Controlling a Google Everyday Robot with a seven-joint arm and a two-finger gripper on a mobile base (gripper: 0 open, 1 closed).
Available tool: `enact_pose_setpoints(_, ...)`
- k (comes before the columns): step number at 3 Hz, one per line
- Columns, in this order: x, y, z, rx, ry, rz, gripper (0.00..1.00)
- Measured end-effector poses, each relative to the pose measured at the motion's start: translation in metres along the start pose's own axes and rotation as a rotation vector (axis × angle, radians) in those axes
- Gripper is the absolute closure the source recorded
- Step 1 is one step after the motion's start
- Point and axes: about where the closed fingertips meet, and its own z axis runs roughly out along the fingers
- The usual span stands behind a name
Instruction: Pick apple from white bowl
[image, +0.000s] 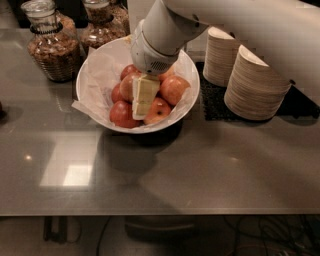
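The white bowl (100, 75), wide and lined with crinkled white paper, stands on the grey table and holds several apples. The palest apple (127, 86), yellow-gold with a blush, lies near the middle of the pile. Darker red apples (122, 114) lie around it, with an orange-red one (175, 89) on the right. My gripper (143, 96) reaches down at a slant from the white arm into the middle of the pile. Its cream-coloured end sits right against the pale apple's right side and hides part of it.
Two glass jars (50, 47) of brown food stand behind the bowl at the left. Two stacks of small beige disposable bowls (255, 85) lie on a dark mat at the right. The table's front edge (160, 212) runs across below.
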Motion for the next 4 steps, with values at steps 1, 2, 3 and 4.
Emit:
enact_pose_setpoints(1,0.0,-0.001,0.008,-0.006,-0.006,-0.008,0.0)
enact_pose_setpoints(2,0.004,0.001,0.014,-0.016,-0.005,-0.006,0.0)
enact_pose_setpoints(3,0.013,0.006,0.022,-0.031,0.001,0.006,0.0)
enact_pose_setpoints(4,0.013,0.006,0.022,-0.031,0.001,0.006,0.19)
